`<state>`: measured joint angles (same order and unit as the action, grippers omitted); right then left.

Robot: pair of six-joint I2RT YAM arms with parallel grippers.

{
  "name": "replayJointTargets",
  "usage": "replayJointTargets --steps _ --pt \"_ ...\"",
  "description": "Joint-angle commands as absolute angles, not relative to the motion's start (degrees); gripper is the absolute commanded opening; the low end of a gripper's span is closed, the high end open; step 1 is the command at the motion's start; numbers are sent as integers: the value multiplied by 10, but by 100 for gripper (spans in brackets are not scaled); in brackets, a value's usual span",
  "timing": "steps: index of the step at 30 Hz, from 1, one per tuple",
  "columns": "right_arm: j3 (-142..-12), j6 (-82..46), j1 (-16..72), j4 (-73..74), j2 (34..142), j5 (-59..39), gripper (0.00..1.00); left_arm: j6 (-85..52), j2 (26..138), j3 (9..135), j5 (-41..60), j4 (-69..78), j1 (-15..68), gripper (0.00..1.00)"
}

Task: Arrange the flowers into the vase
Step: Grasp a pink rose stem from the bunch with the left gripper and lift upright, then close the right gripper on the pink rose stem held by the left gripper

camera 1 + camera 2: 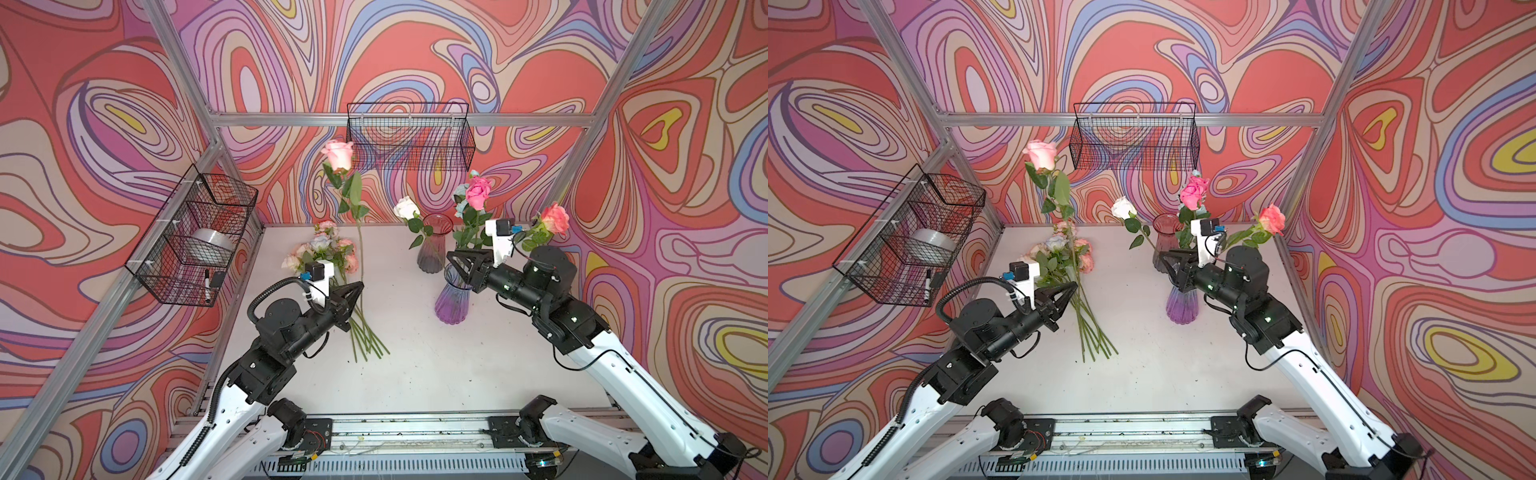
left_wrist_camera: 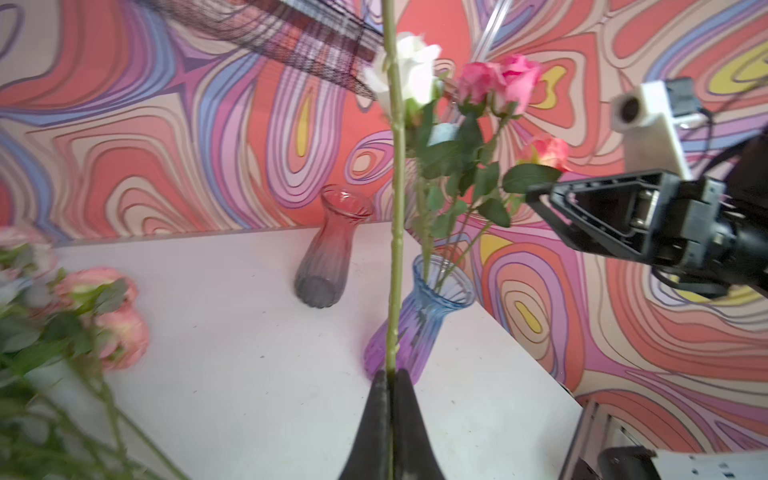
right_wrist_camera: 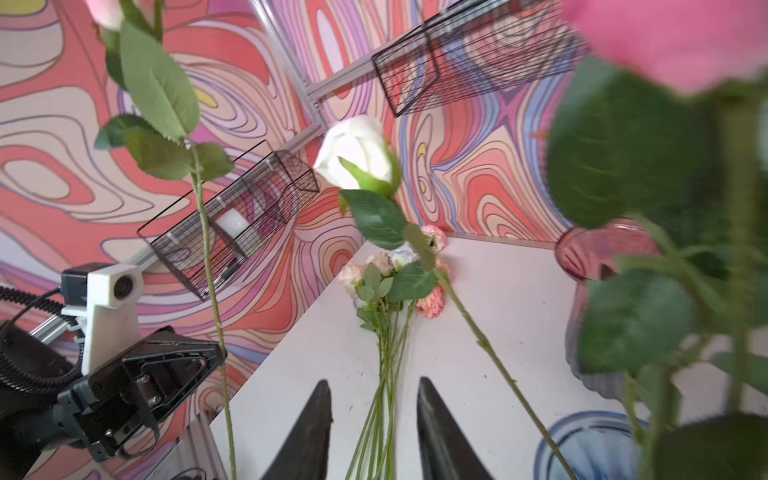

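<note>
**Grip status.** My left gripper (image 1: pixel 359 286) is clenched on the stem of the pale pink rose (image 1: pixel 340 154). It holds the rose upright partway along the stem, with the bloom high above and a tail of stem below. My right gripper (image 3: pixel 374 384) is released. Its jaws stand apart with nothing between them, just beside the mouth of the blue-purple vase (image 1: pixel 451 303).

**Task items.** That vase holds the white rose (image 1: pixel 406 208), the hot pink rose (image 1: pixel 478 192) and the coral rose (image 1: pixel 556 218). The remaining bundle of flowers (image 1: pixel 328 249) lies flat on the table (image 1: pixel 415 365) under my left arm. The red vase (image 1: pixel 434 249) stands empty just behind the blue-purple one.

**Hazards, as I judge them.**
- The held rose is top-heavy, so a quick swing could pivot it in my clamp and send the tail wide of the mouth.
- The mouth is crowded with leaves. An incoming stem could snag and lever out the white rose, which already leans far out.
- The vase is narrow-footed under tall stems, so a nudge from either gripper could tip it.
- My right gripper sits on the approach path, so the two arms could meet there.

**Clearances.**
- The middle and front of the table are bare, which gives open travel between bundle and vases.
- The blue-purple vase stands toward the table's right side, near the wall, so there is little margin there.
- The back wire basket (image 1: pixel 409 137) hangs near bloom height.
</note>
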<state>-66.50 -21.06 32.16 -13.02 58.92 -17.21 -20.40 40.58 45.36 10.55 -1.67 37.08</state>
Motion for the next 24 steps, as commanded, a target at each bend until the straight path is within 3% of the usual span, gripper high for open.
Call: replayJointTargets --steps 1,6,12,15,20,24 --pt "-702 -176 380 -151 614 -184 41 -124 453 511 70 24 441 0" --pt "-727 -174 422 -127 637 -218 46 -137 517 538 96 72 474 0" --pt "-716 -191 424 -99 640 -231 43 -149 546 536 100 98 494 0" --pt "-724 -195 424 -97 655 -228 34 -151 546 532 101 105 498 0" --pt "-725 -208 425 -75 667 -213 6 -149 542 530 95 97 499 0" --pt "-720 -212 425 -65 667 -206 0 -146 536 521 91 98 499 0"
